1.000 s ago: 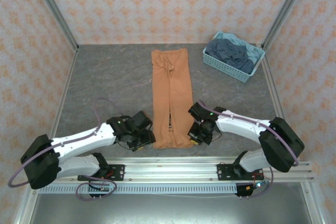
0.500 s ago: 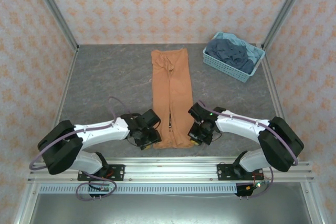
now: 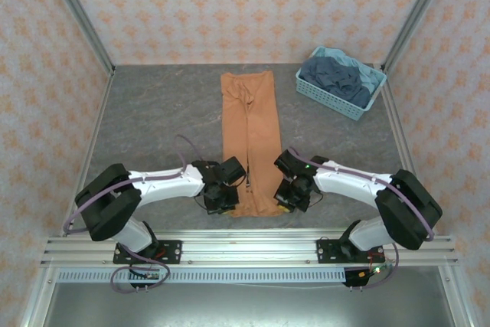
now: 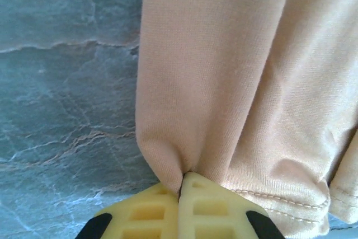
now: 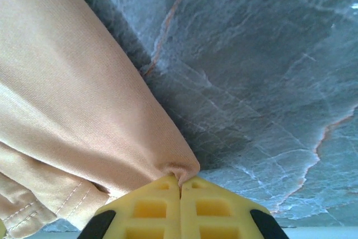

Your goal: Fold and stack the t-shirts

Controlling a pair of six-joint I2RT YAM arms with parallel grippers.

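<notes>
The step in hand looks like the crosswise fold; the orange shirt (image 3: 249, 132) lies as a long narrow strip down the middle of the bench (image 3: 153, 112), and both grippers hold its lower end. The left gripper (image 3: 225, 198) is pressed together on the strip's lower-left corner, with cloth puckered between its yellow pads (image 4: 212, 211); the right gripper (image 3: 290, 196) pinches the lower-right corner the same way. Next, I judge, both should lift together and carry that end toward the upper end, keeping level so the strip does not skew. The cloth is smooth tan-orange with long lengthwise creases and a stitched hem (image 4: 274, 200); the navy shirts (image 3: 337, 78) wait in the basket (image 3: 325, 99) at upper right.
</notes>
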